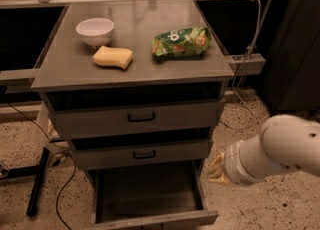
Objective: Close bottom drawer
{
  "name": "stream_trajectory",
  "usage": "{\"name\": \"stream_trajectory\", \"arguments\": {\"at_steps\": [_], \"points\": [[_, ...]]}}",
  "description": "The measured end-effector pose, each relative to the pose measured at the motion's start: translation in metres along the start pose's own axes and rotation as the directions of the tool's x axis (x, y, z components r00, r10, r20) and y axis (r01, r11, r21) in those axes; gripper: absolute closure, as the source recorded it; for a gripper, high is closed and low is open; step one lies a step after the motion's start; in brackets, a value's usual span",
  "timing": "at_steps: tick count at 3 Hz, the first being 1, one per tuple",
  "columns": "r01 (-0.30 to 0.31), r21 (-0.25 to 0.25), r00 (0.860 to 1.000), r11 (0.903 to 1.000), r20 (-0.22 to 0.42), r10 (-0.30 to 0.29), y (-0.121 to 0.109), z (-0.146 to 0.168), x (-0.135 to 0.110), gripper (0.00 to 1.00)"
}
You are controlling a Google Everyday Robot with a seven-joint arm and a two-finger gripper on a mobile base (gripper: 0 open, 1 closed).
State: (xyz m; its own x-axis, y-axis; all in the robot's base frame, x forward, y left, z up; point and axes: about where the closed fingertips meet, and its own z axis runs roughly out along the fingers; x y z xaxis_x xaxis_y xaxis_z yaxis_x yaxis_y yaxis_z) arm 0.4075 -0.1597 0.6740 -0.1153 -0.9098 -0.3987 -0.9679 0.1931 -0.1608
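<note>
The bottom drawer (150,219) is the lowest of the grey cabinet's three. It is pulled far out, and its dark, empty inside shows from above. My gripper (215,168), yellowish at the end of the white arm (280,154), hangs just right of the drawer's right side wall, level with the gap under the middle drawer. It touches nothing that I can see. The arm hides most of it.
The middle drawer (144,154) and top drawer (141,117) stick out slightly. On the cabinet top (145,14) lie a white bowl (95,30), a yellow sponge (113,57) and a green chip bag (181,42). A black stand leg (37,181) and cables lie on the floor at left.
</note>
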Motion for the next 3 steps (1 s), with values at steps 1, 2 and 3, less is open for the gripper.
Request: {"name": "stream_trajectory", "arguments": {"at_steps": [1,2,3], "points": [[-0.042,-0.006,0.999,0.9991,0.017,0.042,0.007,0.066,0.037,1.0],[-0.043,0.028,0.999,0.9987,0.033,0.042,0.007,0.125,0.07,1.0],[-0.078,0.009,0.994,0.9969,0.077,0.077,0.008,0.192,0.094,1.0]]}}
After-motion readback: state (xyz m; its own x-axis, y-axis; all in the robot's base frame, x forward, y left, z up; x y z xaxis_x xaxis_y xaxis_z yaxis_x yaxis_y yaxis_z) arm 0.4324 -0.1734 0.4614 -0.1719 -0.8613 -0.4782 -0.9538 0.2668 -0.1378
